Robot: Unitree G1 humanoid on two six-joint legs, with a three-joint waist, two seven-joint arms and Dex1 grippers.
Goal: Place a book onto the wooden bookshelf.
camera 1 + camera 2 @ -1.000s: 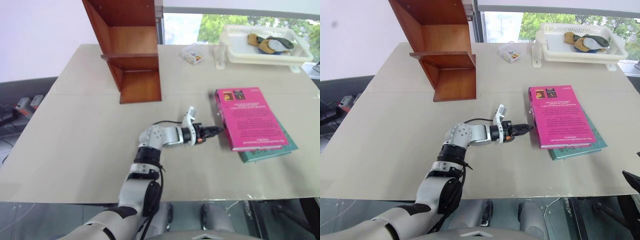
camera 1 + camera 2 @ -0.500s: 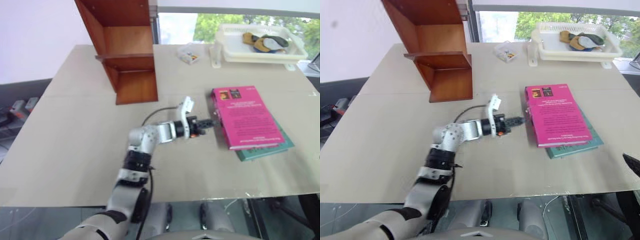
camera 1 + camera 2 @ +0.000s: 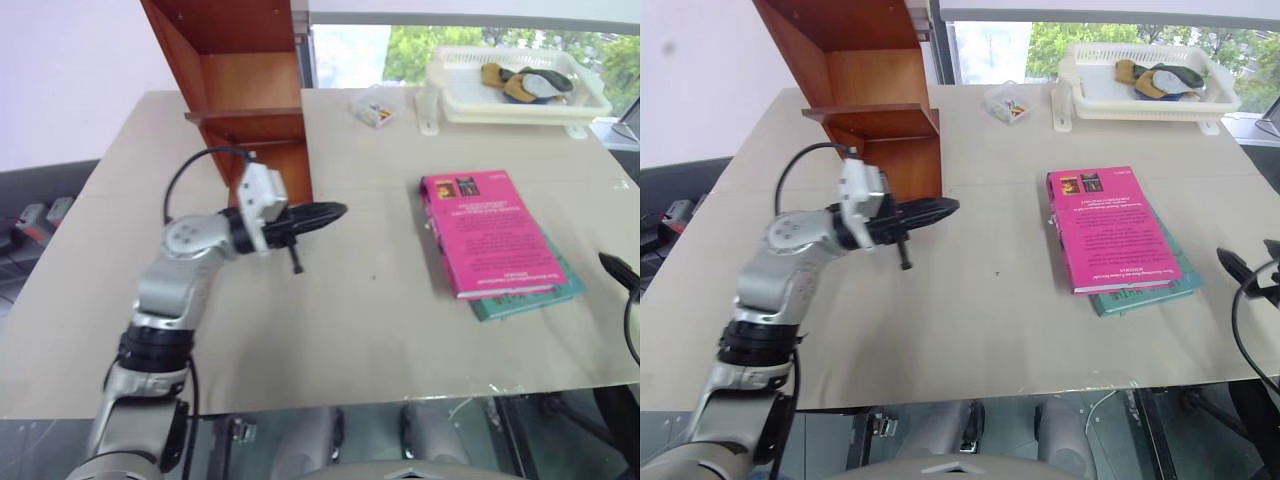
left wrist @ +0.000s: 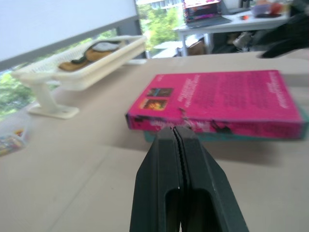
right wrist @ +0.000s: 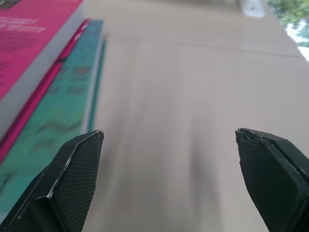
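Observation:
The pink book (image 3: 490, 232) lies flat on the table's right side, on top of a teal book (image 3: 545, 297). The wooden bookshelf (image 3: 245, 90) stands at the back left. My left gripper (image 3: 335, 210) is shut and empty, hovering just in front of the shelf's lower bay and pointing toward the pink book (image 4: 217, 96), well apart from it. My right gripper (image 5: 169, 131) stands open low over the table at the right edge, beside the stacked books' near right corner, with nothing between its fingers (image 3: 1232, 263).
A white basket tray (image 3: 520, 85) holding cloth items stands at the back right. A small clear box (image 3: 377, 107) sits between it and the shelf. Bare tabletop (image 3: 370, 300) stretches between the shelf and the books.
My left arm has drawn back from the pink book's left edge and risen toward the shelf, fingers now shut. My right gripper has come into view at the right edge.

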